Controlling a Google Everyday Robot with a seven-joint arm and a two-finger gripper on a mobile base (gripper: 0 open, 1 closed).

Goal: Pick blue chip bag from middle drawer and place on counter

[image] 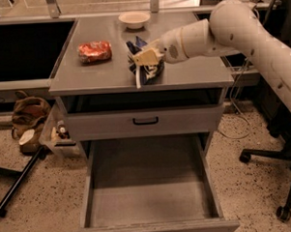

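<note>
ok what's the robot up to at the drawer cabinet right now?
The arm reaches in from the right, and the gripper is shut on the blue chip bag, holding it at the front of the counter. Whether the bag already rests on the surface is unclear. The middle drawer stands pulled open below. An orange-red snack bag and a white bowl also sit on the counter.
</note>
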